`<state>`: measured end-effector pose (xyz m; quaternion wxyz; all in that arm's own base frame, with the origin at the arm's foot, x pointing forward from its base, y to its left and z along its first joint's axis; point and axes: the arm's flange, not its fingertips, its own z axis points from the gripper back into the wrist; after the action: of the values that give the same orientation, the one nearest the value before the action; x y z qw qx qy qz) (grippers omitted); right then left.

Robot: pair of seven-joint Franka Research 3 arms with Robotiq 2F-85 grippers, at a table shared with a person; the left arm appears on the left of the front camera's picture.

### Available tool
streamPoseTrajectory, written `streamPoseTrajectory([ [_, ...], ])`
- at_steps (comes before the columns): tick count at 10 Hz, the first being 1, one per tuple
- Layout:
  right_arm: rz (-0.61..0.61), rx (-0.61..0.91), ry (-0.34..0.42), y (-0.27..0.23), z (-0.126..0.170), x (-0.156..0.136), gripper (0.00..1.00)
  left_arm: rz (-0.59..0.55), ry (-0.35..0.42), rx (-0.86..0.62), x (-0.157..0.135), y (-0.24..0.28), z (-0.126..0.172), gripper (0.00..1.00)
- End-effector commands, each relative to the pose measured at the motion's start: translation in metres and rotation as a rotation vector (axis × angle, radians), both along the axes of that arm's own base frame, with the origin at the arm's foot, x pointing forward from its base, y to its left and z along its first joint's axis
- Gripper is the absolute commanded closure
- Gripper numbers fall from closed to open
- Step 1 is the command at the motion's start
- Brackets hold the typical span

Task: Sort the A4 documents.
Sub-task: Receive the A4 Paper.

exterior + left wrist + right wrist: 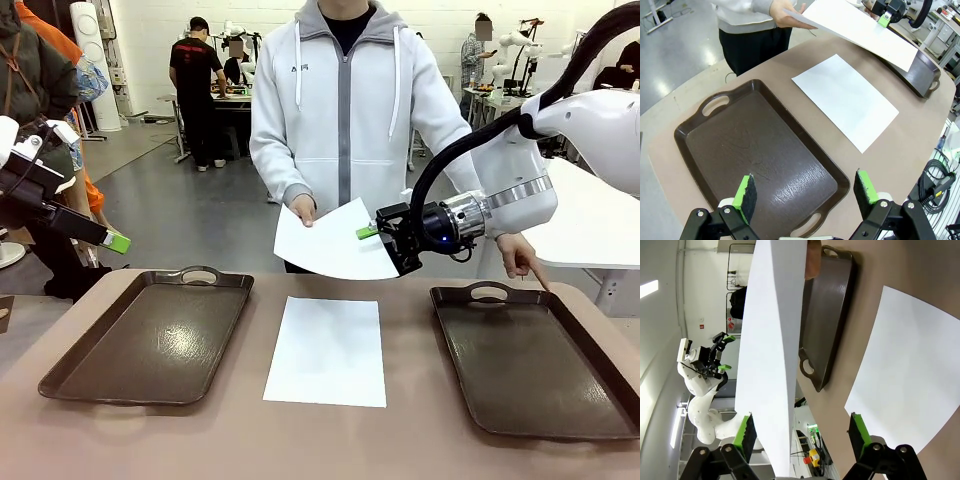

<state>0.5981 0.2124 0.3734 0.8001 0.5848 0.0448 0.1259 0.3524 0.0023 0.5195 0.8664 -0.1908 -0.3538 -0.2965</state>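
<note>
One A4 sheet [330,245] hangs over the table's [420,440] far edge in the person's hand [303,210], and the right gripper [380,242] has its jaws spread wide around the sheet's side, not pinching it. Other sheet [328,350] lies flat mid-table between the trays [530,360]; left gripper [806,189] gapes empty above the left tray [150,340].

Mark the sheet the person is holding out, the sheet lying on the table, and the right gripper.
held sheet [325,248]: front view, middle of its white face.
table sheet [327,350]: front view, its centre.
right gripper [374,238]: front view, between its fingertips at the held sheet's edge.
</note>
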Motion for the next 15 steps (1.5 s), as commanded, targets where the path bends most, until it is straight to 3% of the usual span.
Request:
streamPoseTrajectory([
  [1,0.009,-0.019,0.008,0.0043,0.0015,0.0093,0.19,-0.011,-0.001,-0.005,0.0014,0.0022,-0.0017,0.00],
  [2,0.015,-0.018,0.009,0.0040,0.0010,0.0095,0.22,-0.011,-0.001,-0.005,0.0014,0.0022,-0.0017,0.00],
  [3,0.018,-0.021,0.009,0.0035,0.0015,0.0100,0.38,-0.011,-0.001,-0.005,0.0014,0.0022,-0.0017,0.00],
  [4,0.019,-0.024,0.007,0.0032,0.0026,0.0106,0.42,-0.011,-0.001,-0.005,0.0014,0.0022,-0.0017,0.00],
  [5,0.020,-0.021,0.006,0.0036,0.0033,0.0110,0.57,-0.011,-0.001,-0.005,0.0014,0.0022,-0.0017,0.00],
  [6,0.020,-0.019,0.008,0.0034,0.0031,0.0113,0.61,-0.011,-0.001,-0.005,0.0014,0.0022,-0.0017,0.00],
  [7,0.020,-0.017,0.010,0.0033,0.0028,0.0113,0.77,-0.011,-0.001,-0.005,0.0014,0.0022,-0.0017,0.00],
  [8,0.021,-0.017,0.011,0.0030,0.0031,0.0115,0.80,-0.011,-0.001,-0.005,0.0014,0.0022,-0.0017,0.00],
  [9,0.021,-0.016,0.012,0.0026,0.0032,0.0119,0.96,-0.011,-0.001,-0.005,0.0014,0.0022,-0.0017,0.00],
  [15,0.005,-0.007,0.019,0.0009,0.0003,0.0123,1.00,-0.011,-0.001,-0.005,0.0014,0.0022,-0.0017,0.00],
])
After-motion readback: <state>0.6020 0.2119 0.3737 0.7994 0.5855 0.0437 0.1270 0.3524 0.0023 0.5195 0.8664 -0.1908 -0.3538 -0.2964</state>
